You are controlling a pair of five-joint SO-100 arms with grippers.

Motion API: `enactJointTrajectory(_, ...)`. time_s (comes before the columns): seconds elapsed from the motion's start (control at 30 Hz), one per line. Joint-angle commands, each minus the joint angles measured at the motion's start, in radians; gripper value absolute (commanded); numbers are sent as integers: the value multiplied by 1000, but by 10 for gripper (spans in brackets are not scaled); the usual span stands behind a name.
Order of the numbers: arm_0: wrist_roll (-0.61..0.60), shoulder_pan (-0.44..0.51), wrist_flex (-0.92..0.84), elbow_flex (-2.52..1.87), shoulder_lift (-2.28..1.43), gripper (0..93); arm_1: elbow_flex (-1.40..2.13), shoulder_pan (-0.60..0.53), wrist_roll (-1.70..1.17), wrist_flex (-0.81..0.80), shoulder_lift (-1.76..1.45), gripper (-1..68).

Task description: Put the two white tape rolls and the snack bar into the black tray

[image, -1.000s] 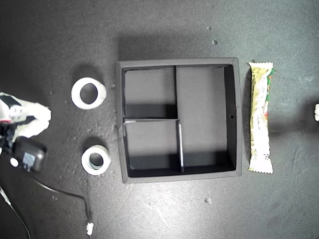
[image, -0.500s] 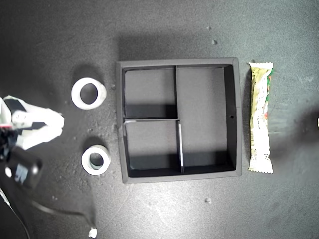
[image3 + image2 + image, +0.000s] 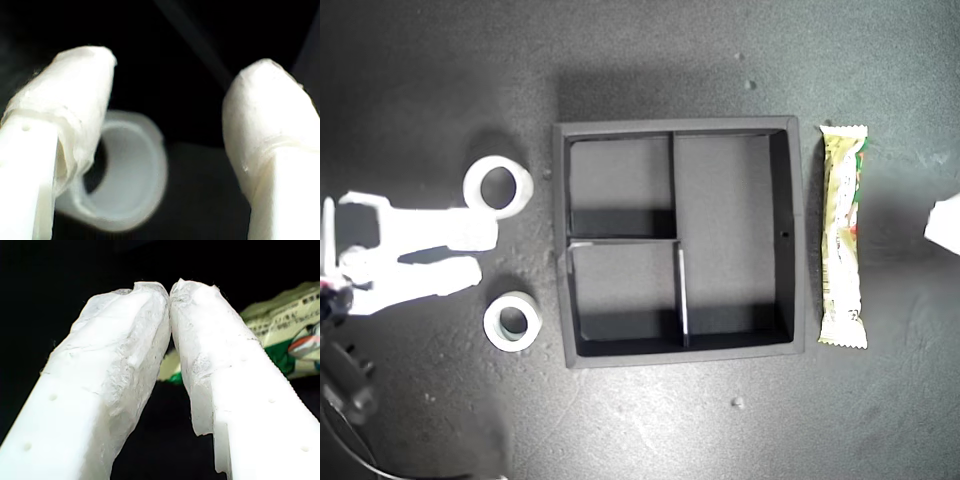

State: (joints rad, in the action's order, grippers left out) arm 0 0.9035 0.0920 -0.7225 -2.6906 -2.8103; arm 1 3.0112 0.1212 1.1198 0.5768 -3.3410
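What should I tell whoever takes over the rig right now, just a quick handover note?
My second gripper is open and empty, reaching in from the exterior view's left; one finger overlaps the edge of the upper tape roll there.
My first gripper is shut and empty, just showing at the exterior view's right edge, with the snack bar ahead of it.
The lower tape roll lies on the table left of the black tray in the exterior view; the snack bar lies along the tray's right side.
Done: nothing, the tray holds nothing.
Left: both tape rolls and the snack bar go into the tray.
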Motion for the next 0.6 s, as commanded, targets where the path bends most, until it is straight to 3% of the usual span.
enactJointTrajectory(0.0,51,-38,3,103,195,167,3,28,-15,-2,-11,-2)
enactJointTrajectory(0.3,106,-44,-2,71,225,145,-25,64,-55,-91,-9,-3)
enactJointTrajectory(0.47,110,-32,-3,103,310,144,84,18,-130,-422,-9,-4)
enactJointTrajectory(0.57,104,-32,2,121,357,146,74,-29,-252,-460,-9,-5)
